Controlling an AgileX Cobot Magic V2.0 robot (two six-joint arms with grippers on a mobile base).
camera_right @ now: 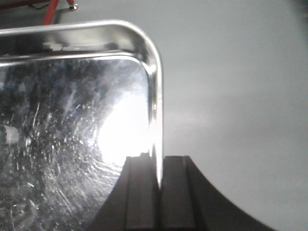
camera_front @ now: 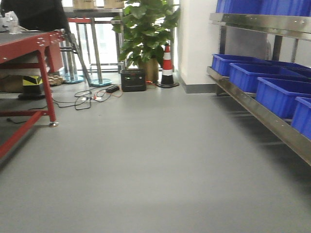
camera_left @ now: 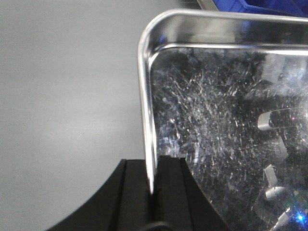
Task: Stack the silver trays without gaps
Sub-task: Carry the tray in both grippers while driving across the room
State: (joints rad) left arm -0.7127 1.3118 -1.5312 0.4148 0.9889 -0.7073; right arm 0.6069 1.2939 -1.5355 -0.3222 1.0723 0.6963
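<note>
The jaws of the left gripper point(camera_left: 154, 190) were closed on the side rim of a silver tray point(camera_left: 216, 120), held above the grey floor point(camera_left: 62, 96). The jaws of the right gripper point(camera_right: 158, 178) likewise clamped a silver tray rim; whether it was the same tray could not be told.

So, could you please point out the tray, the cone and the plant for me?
Tray point(camera_left: 216, 144), left wrist view, its scratched floor.
Cone point(camera_front: 167, 65), front view, its striped body.
Plant point(camera_front: 146, 29), front view, its leaves.
</note>
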